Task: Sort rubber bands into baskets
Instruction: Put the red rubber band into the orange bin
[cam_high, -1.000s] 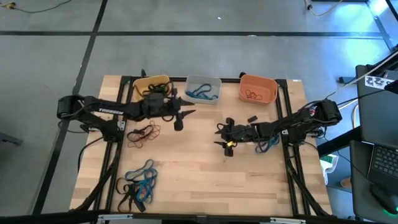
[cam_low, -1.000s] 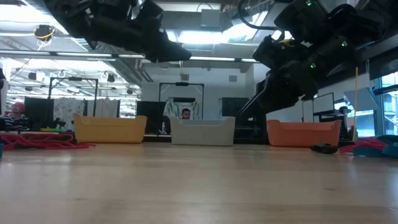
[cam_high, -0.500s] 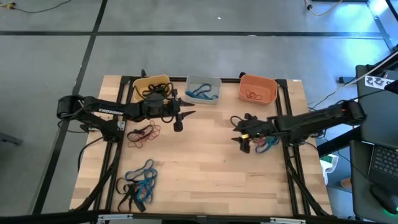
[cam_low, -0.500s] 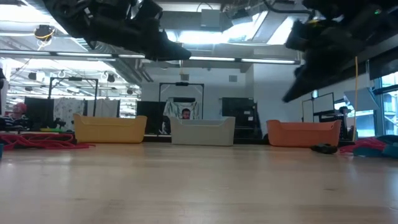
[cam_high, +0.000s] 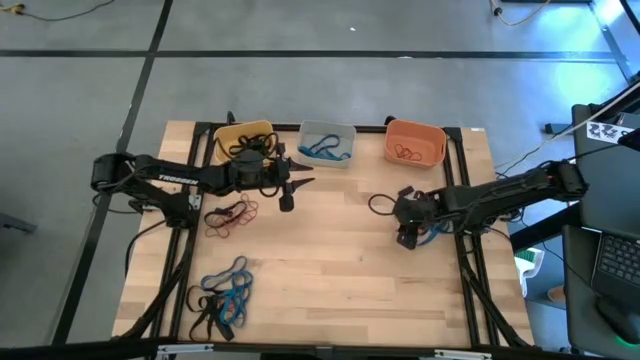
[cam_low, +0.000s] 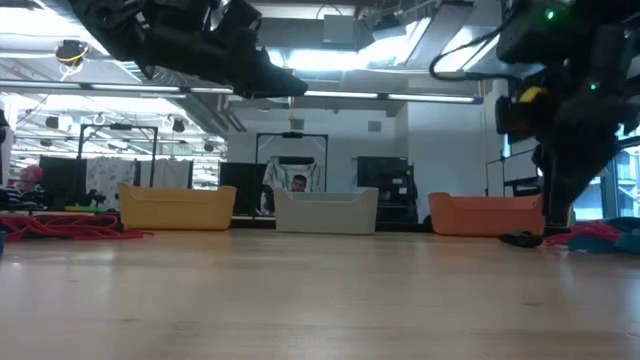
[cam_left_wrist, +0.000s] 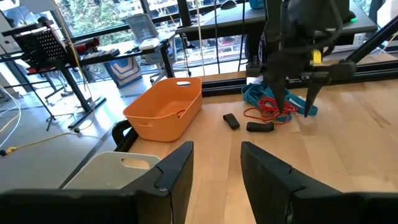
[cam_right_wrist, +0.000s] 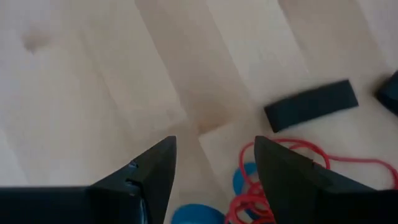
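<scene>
Three baskets (cam_high: 326, 143) are set in a row along the table's (cam_high: 330, 270) far edge. One heap of rubber bands (cam_high: 232, 215) is laid near the left side, another (cam_high: 225, 298) nearer the front left corner, a third (cam_high: 432, 232) at the right. The left gripper (cam_high: 298, 184) is held before the baskets; the right gripper (cam_high: 405, 236) is poised over the right heap.

The pale, light-brown planked wooden table (cam_high: 330, 270) carries three small rounded plastic baskets along its far edge: a yellow one (cam_high: 226, 135), a pale grey one (cam_high: 318, 131) beside it holding blue rubber bands (cam_high: 326, 151), and an orange one (cam_high: 432, 137) holding red-orange bands (cam_high: 405, 154). On the table before the yellow basket lies a red-orange and black tangle (cam_high: 231, 216); a blue and black heap (cam_high: 224, 298) sits at the near edge. Both arms are dark.
</scene>
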